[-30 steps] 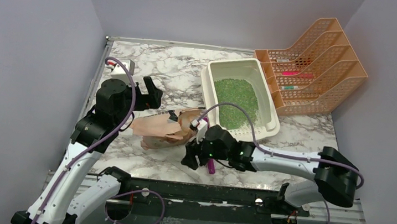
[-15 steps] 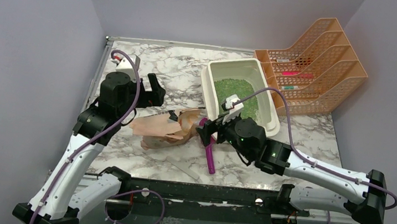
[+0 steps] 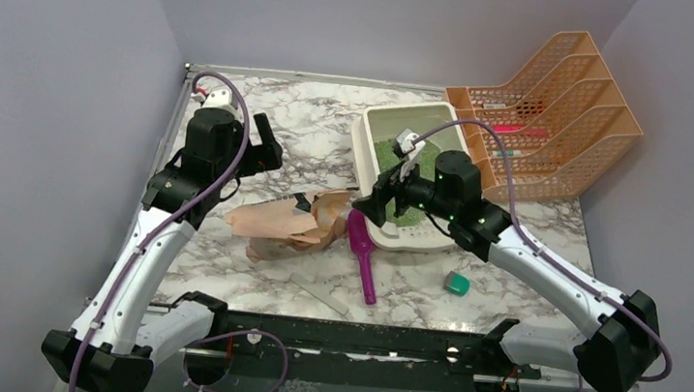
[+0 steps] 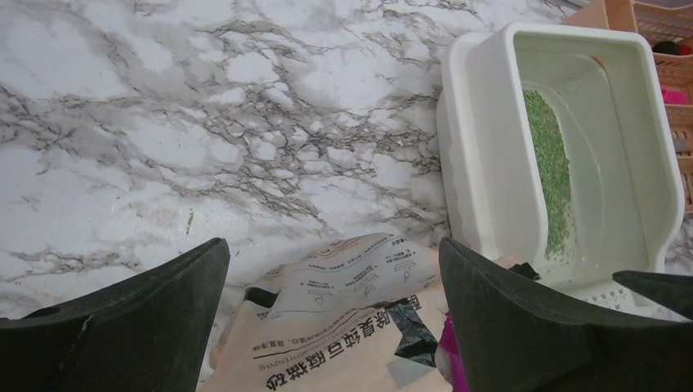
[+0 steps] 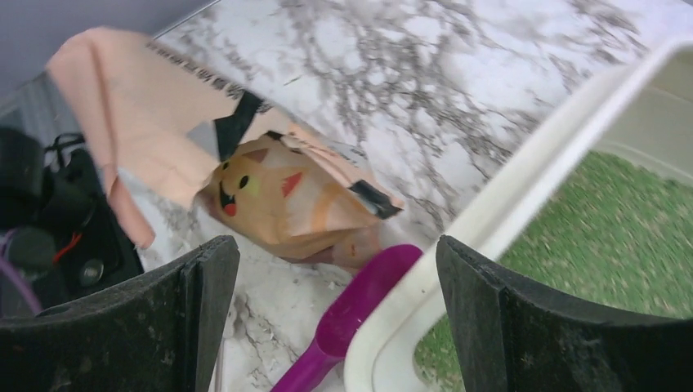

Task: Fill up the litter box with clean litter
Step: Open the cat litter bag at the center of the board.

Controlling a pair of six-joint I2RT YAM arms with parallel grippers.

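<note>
The cream-white litter box stands right of centre on the marble table, with green litter inside. It also shows in the left wrist view with its litter, and in the right wrist view with litter. My right gripper is open and empty, hovering over the box's near-left rim. My left gripper is open and empty above the table, behind the tan paper bag. A magenta scoop lies on the table beside the box.
An orange mesh file rack stands at the back right. A small green block lies on the table near the front right. The crumpled bag also shows in the wrist views. Purple walls close in the left and back.
My right gripper let go of a thin flat strip, which now lies on the table, and moved up and back over the box's rim. My left arm drew back slightly.
</note>
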